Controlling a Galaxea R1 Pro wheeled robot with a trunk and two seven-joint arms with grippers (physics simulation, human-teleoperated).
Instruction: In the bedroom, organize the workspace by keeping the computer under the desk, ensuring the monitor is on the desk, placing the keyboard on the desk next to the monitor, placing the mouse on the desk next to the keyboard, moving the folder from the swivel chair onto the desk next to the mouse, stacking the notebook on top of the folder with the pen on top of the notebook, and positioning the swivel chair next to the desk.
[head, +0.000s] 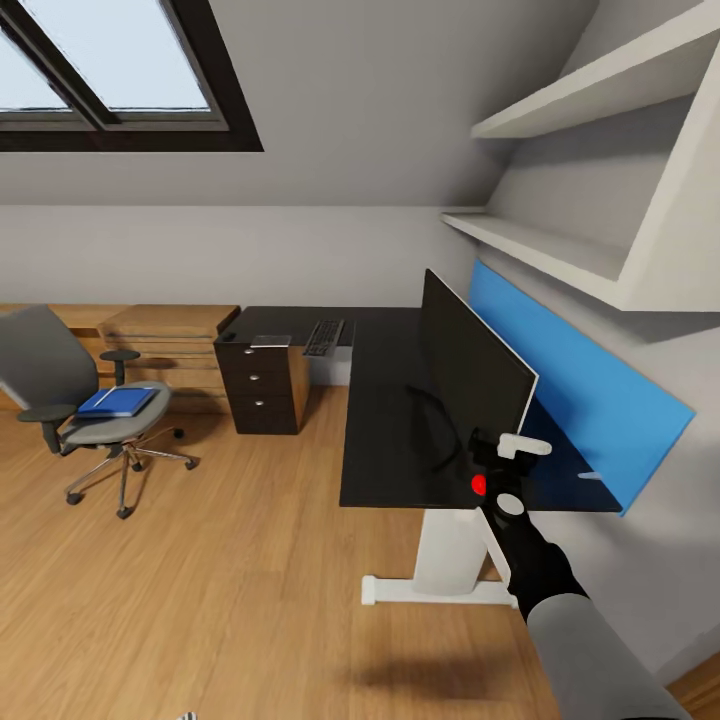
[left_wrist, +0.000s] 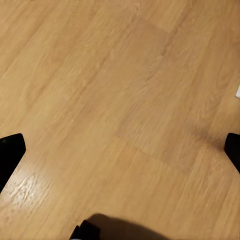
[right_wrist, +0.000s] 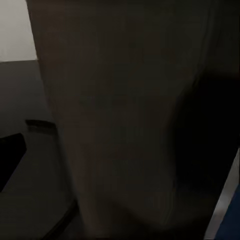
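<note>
Monitor (head: 470, 385) stands on the black tabletop (head: 385, 420); my right gripper (head: 505, 455) reaches its near edge, grip unclear. Left gripper (left_wrist: 120, 150) spread over floor (left_wrist: 100, 90).

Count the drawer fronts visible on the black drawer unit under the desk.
3. The drawer unit stands under the far-left end of the desk; its drawers are stacked top, middle and bottom. The wood-coloured side shows none.

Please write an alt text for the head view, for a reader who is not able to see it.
The right arm reaches to the near end of a black L-shaped desk, its right gripper at the lower corner of the monitor standing there. A keyboard lies on the far wing. To the left, a blue folder lies on a grey swivel chair on the wooden floor.
</note>
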